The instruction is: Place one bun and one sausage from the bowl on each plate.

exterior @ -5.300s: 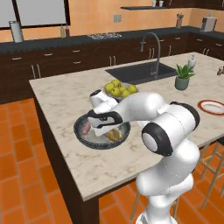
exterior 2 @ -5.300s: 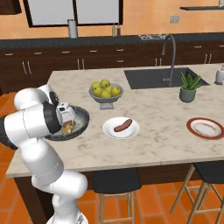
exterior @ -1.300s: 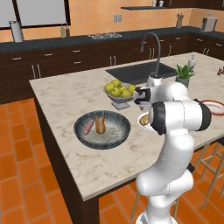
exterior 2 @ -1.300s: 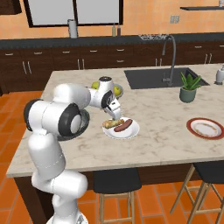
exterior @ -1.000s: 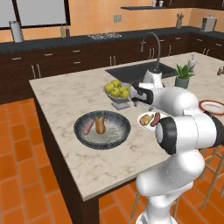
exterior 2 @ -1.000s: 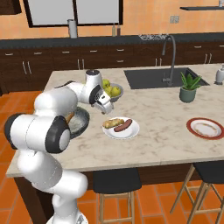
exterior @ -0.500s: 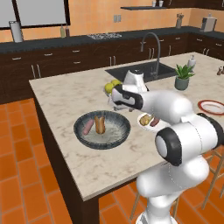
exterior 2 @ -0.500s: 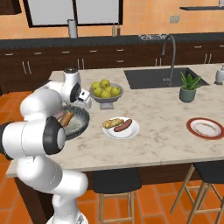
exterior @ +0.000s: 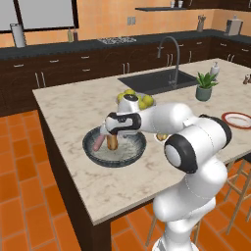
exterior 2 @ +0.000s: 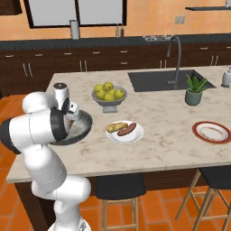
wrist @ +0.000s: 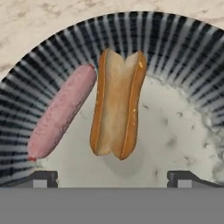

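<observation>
While earlier over the white plate (exterior 2: pixel 125 134), end effector (wrist: pixel 111 177) now above bowl (exterior: pixel 94 152)

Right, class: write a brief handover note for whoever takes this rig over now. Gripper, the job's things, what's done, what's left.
Gripper: open, empty, over the bowl.
Bowl: one bun and one sausage, side by side.
White plate: holds a bun and a sausage. Done.
Red-rimmed plate: at the counter's far right; no bun or sausage can be made out on it.
Left: carry the bowl's bun and sausage to the red-rimmed plate.
</observation>
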